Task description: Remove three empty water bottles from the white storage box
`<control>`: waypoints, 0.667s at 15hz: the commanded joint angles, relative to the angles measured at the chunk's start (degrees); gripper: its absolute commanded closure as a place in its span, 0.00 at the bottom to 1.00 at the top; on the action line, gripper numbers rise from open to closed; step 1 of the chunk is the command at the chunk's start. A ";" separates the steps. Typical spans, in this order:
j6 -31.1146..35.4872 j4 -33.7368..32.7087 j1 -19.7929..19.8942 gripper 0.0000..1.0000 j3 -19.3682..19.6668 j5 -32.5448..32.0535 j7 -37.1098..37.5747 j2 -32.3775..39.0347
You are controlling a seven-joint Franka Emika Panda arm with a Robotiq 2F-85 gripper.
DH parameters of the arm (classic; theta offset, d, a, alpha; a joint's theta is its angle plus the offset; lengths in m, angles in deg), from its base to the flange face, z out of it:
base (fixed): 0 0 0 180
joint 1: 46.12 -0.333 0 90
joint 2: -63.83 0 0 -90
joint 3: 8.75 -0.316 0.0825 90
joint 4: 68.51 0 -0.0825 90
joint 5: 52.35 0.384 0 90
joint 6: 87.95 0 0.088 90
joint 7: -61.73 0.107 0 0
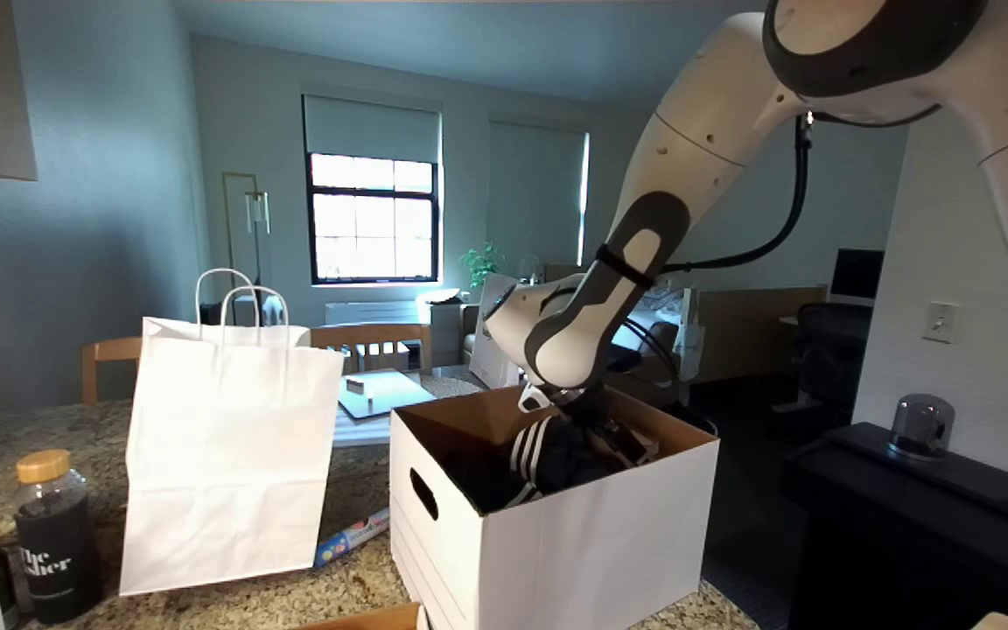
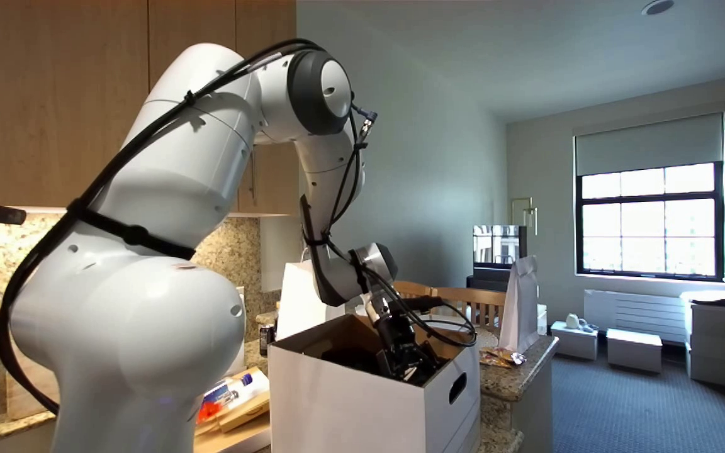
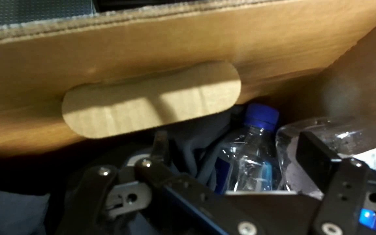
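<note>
Granite counter [image 1: 338,588] is sitting below. Your gripper [image 3: 235,145] is hanging with jaws apart, empty. Wrist view: blue-capped water bottle [image 3: 253,153] is showing between them, dark cloth [image 3: 189,147] lying left, clear plastic container [image 3: 333,138] right; closing, you may be catching either and slipping. Lifting crooked, you may be snagging the far side of the surrounding white storage box [image 1: 600,560].

On the speckled stone counter [image 1: 342,581] there stood the white storage box [image 1: 591,551], a white paper bag [image 1: 233,464] and a lidded dark jar [image 1: 56,547]. Between bag and box lay a narrow blue-and-white item [image 1: 351,536].
</note>
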 commanded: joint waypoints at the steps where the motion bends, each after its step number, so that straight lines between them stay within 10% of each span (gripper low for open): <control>1: -0.53 3.63 1.17 0.00 -0.15 -1.44 2.34 -2.93; 10: -2.50 2.04 1.98 0.00 -0.81 -0.23 -3.47 -2.53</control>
